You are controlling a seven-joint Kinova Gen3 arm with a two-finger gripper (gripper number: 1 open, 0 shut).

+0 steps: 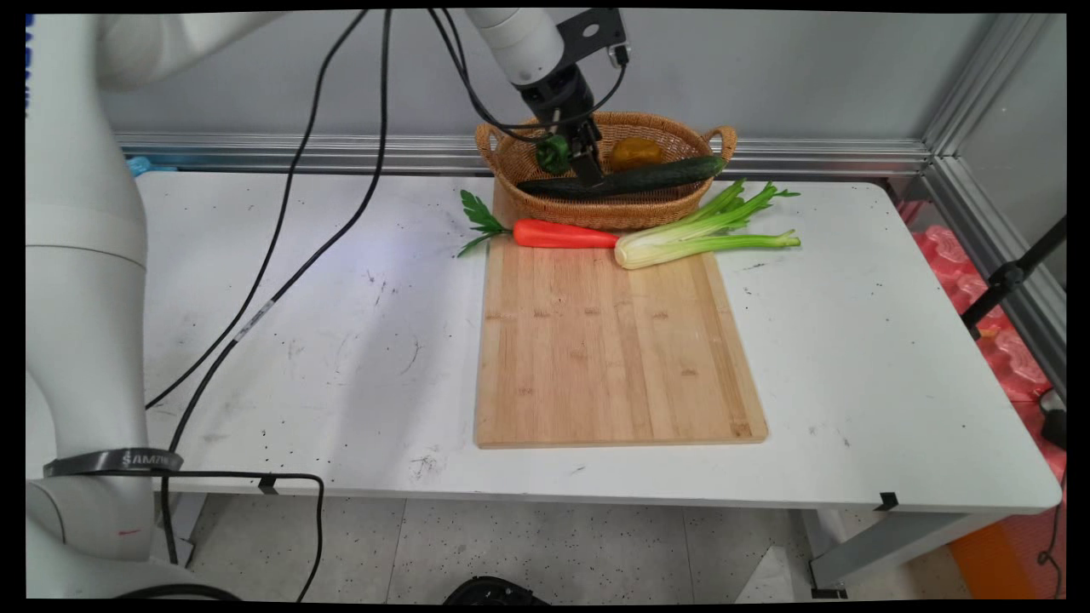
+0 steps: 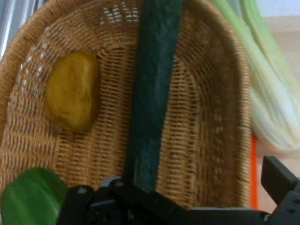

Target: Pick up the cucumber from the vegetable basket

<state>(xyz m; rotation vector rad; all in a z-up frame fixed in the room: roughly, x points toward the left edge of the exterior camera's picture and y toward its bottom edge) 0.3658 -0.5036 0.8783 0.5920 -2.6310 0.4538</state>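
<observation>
I have the gripper (image 1: 588,168) lowered into the wicker basket (image 1: 511,157) at the table's (image 1: 851,340) far edge, jaws open by the cucumber (image 1: 656,176) near its left end. The cucumber lies lengthwise across the basket, beside a yellow potato (image 1: 634,151) and a green pepper (image 1: 553,153). A carrot (image 1: 562,234) and celery (image 1: 698,238) lie on the cutting board (image 1: 613,358) just in front.

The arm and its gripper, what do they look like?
A white arm of rounded tubular links ends in a black two-finger gripper of jointed black linkage. Thin black cables hang from it, and a grey lettered band rings its base.
</observation>
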